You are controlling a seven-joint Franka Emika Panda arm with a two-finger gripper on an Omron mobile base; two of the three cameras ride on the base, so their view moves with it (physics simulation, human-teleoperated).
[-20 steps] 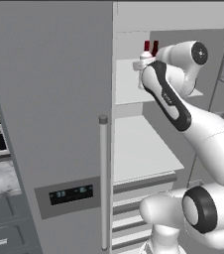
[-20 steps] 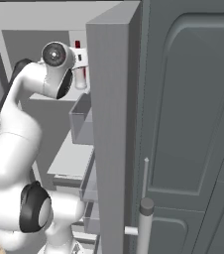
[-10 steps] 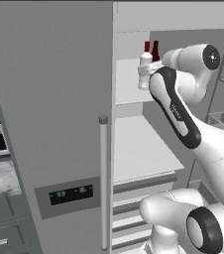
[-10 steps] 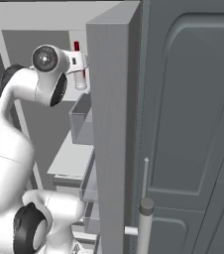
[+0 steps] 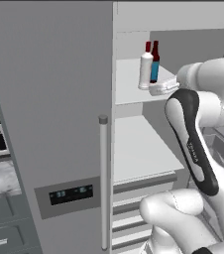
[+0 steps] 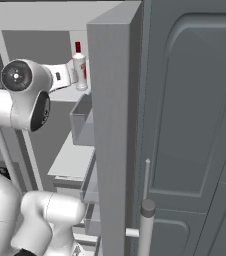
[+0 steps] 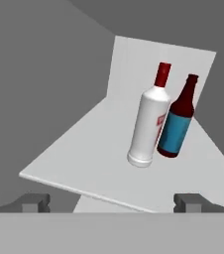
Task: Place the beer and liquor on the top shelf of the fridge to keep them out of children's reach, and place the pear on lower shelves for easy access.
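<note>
The whitish, red-capped liquor (image 7: 146,126) stands upright on the fridge's top shelf (image 7: 84,154), touching the dark blue-labelled beer (image 7: 178,124) just beyond it. Both bottles, liquor (image 5: 145,68) and beer (image 5: 155,62), also appear in the left base view on the top shelf (image 5: 129,87). My gripper (image 7: 113,202) is open and empty, just off the shelf's front edge. It hovers below and in front of the bottles (image 5: 157,89). From the right, the liquor (image 6: 79,70) stands past my gripper (image 6: 70,76). The pear is out of view.
The grey fridge (image 5: 49,99) has its door with bar handle (image 5: 103,183) to my left. A lower white shelf (image 5: 139,149) and drawers (image 5: 134,218) lie beneath. Grey door bins (image 6: 82,120) hang on the open door (image 6: 112,125) at my right.
My gripper has let go of the liquor, which now stands beside the beer, and has drawn back from the shelf. The arm's elbow has swung right.
</note>
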